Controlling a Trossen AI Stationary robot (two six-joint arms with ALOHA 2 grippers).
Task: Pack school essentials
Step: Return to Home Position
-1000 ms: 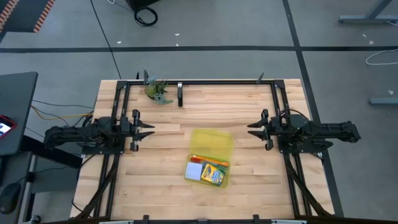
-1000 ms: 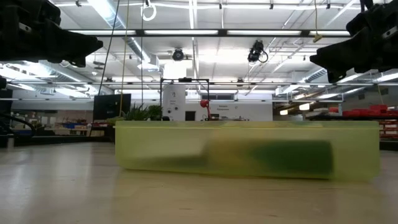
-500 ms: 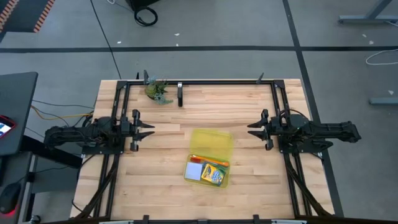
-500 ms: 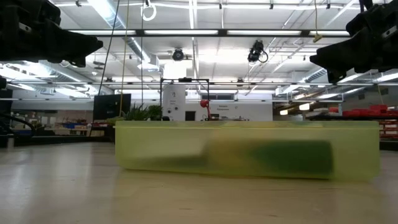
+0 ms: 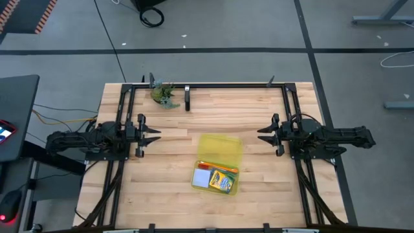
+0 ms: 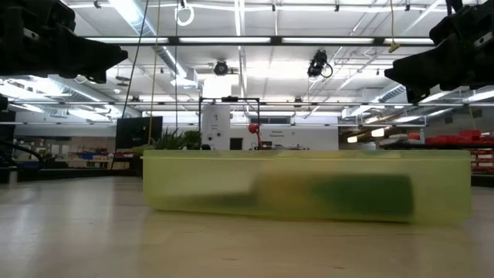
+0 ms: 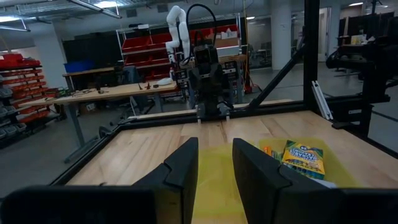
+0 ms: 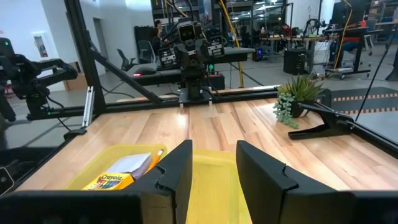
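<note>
Here, my left end effector [image 5: 157,135] and right end effector [image 5: 260,135] hang released and empty; any low sweep could clip the yellow case [image 5: 220,145].

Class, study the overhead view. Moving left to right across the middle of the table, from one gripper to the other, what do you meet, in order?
Left gripper → pale note pad → crayon box → right gripper.

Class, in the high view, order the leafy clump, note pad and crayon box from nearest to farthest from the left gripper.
1. The leafy clump, at the far edge, nearest the left gripper.
2. The note pad, inside the yellow case.
3. The crayon box, beside it, toward the right gripper.
</note>
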